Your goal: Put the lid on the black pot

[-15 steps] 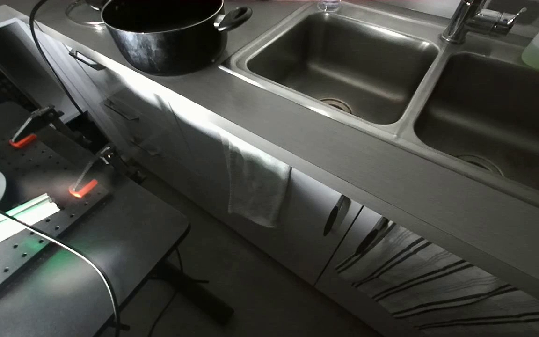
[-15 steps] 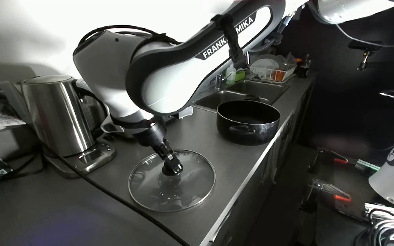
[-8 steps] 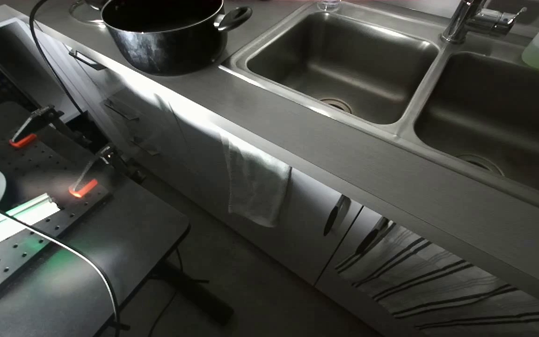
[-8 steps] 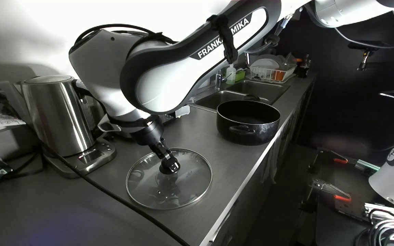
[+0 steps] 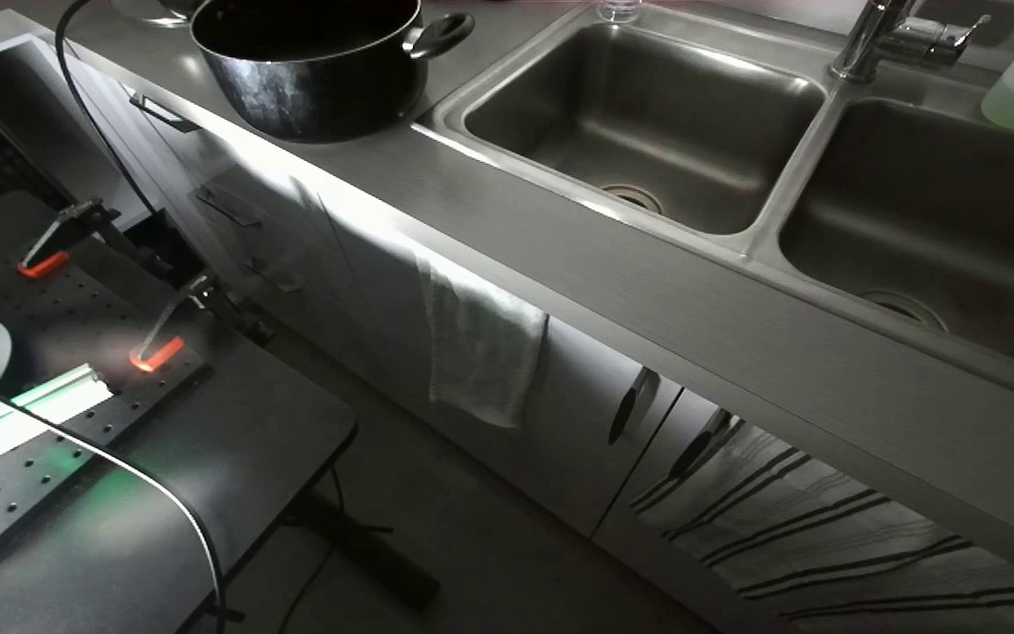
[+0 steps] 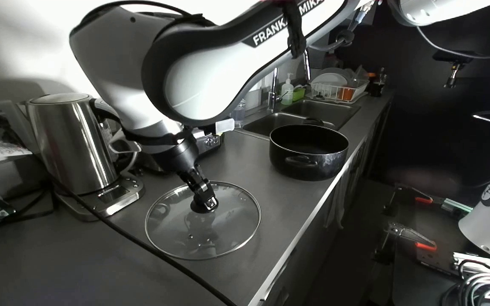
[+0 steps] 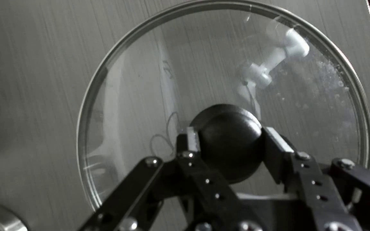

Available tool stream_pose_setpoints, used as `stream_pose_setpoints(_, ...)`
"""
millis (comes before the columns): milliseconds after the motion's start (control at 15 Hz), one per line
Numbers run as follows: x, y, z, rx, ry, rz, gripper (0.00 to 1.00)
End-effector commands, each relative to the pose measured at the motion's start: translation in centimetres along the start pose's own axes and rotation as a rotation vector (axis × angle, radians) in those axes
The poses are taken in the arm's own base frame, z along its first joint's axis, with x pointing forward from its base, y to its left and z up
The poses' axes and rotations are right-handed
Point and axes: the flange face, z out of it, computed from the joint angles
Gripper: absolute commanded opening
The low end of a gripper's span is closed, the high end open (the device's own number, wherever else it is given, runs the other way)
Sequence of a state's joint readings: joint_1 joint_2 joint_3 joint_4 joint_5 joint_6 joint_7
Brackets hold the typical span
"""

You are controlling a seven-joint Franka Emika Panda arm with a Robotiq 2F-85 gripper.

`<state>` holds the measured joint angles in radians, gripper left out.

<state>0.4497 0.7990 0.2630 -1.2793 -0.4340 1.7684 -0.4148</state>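
Low in the wrist view, the hand pinches the lid by its dark round knob, pads against both sides and parted only as far as that knob makes them. Whether the lid hangs just over the worktop or rests on it, I can't tell. The black pot stands uncovered right of centre in an exterior view, well apart from the lid. What worries me is the roundness of that knob: with so little to bite on, a wide lid could swivel or dip, and a jerky carry might drop it. At the lower left of that frame a dark cable passes the lid's rim, touching or not I can't say, and may snag it. Carried too low, the lid would likely hit the pot's wall and nudge it towards the worktop's edge; set down off-centre, it could tip inside or perch on a handle.
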Motion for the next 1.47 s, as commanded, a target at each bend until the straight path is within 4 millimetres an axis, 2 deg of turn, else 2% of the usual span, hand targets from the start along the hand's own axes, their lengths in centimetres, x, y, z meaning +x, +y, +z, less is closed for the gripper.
stream_pose_setpoints(0, -2.4, -1.8, -4.8, -0.017, 0.003, -0.046, 0.25)
stream_pose_setpoints(400, -6.3, -3.8, -9.4, -0.055, 0.008, -0.059, 0.25)
stream_pose_setpoints(667, -10.0, -3.8, -11.4, -0.077, 0.007, -0.026, 0.25)
stream_pose_setpoints(1000, -15.2, -2.4, -12.3, -0.084, -0.01, 0.022, 0.25)
stream_pose_setpoints(1400, -21.6, -0.3, -12.2, -0.058, -0.071, -0.011, 0.25)
